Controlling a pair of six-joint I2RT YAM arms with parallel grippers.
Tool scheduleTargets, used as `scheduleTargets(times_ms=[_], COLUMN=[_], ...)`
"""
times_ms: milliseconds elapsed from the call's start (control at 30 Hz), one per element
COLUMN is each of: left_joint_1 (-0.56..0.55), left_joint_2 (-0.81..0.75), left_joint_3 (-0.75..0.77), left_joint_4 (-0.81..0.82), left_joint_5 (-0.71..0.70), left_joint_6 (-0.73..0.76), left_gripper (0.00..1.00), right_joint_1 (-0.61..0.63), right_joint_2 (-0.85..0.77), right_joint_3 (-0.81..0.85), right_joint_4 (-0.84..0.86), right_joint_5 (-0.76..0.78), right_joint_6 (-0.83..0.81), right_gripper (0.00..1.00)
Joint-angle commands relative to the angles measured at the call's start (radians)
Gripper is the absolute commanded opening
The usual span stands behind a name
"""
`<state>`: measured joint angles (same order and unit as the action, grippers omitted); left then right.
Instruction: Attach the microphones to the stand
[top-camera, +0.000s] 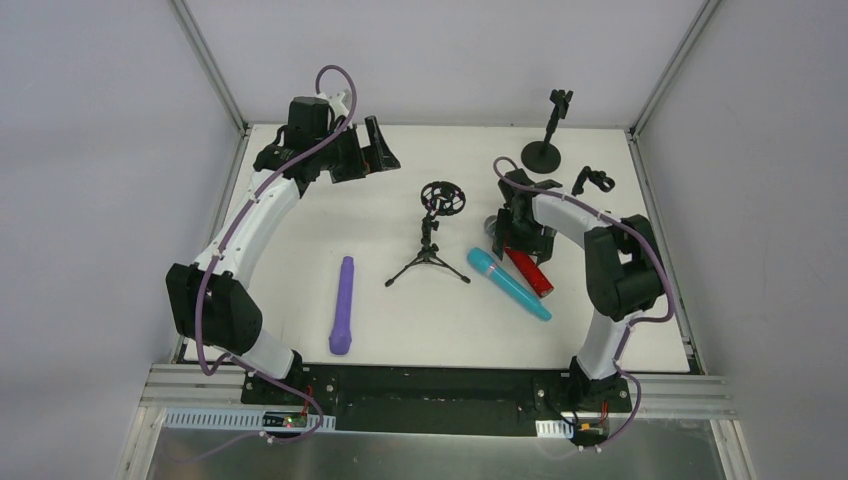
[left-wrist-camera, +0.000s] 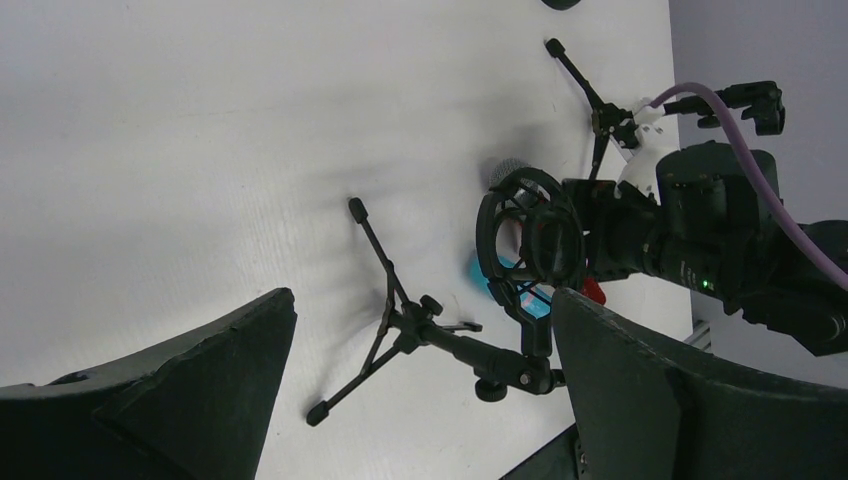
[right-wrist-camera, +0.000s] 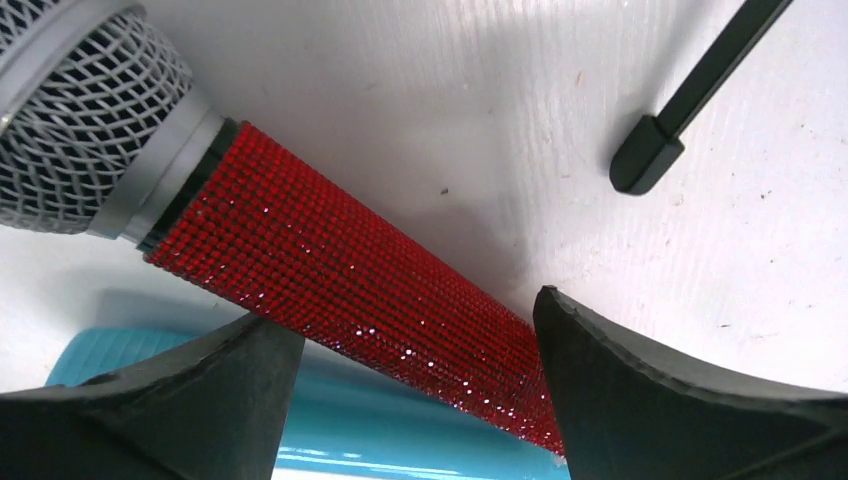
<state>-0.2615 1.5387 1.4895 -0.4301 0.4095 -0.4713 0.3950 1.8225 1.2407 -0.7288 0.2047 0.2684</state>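
The red microphone (top-camera: 533, 273) with a grey mesh head (right-wrist-camera: 70, 110) lies on the white table, right of the black tripod stand (top-camera: 430, 252) with its round shock mount (top-camera: 443, 197). My right gripper (top-camera: 518, 243) is low over it. In the right wrist view my right gripper (right-wrist-camera: 415, 315) is open and the red body (right-wrist-camera: 330, 270) runs between the fingers. The cyan microphone (top-camera: 508, 283) lies touching it (right-wrist-camera: 400, 430). The purple microphone (top-camera: 342, 305) lies left of the stand. My left gripper (top-camera: 378, 148) is open and empty at the far left, facing the stand (left-wrist-camera: 440, 335).
A round-base stand with a clip (top-camera: 545, 150) is at the far right. A small black holder (top-camera: 592, 180) lies near the right edge. One tripod foot (right-wrist-camera: 645, 160) lies close to my right fingers. Frame posts and walls close in the table.
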Motion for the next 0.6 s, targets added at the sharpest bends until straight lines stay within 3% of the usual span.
scheduleTargets(times_ms=[0,433,567], left_joint_1=[-0.011,-0.024,-0.027], left_joint_2=[0.007,0.018,0.017], left_joint_3=[0.007,0.012,0.014], left_joint_4=[0.016,0.013,0.011], left_joint_5=[0.006,0.01,0.011], left_joint_6=[0.022,0.025,0.026], left_gripper=[0.99,0.99,0.99], right_joint_1=[-0.019,-0.073,-0.111], right_joint_2=[0.036,0.08,0.076], right_joint_3=[0.067,0.118,0.116], right_joint_4=[0.005,0.04,0.062], right_joint_5=[0.005,-0.092,-0.154], right_joint_6=[-0.011,0.054,0.095], right_gripper=[0.85,0.63,0.49])
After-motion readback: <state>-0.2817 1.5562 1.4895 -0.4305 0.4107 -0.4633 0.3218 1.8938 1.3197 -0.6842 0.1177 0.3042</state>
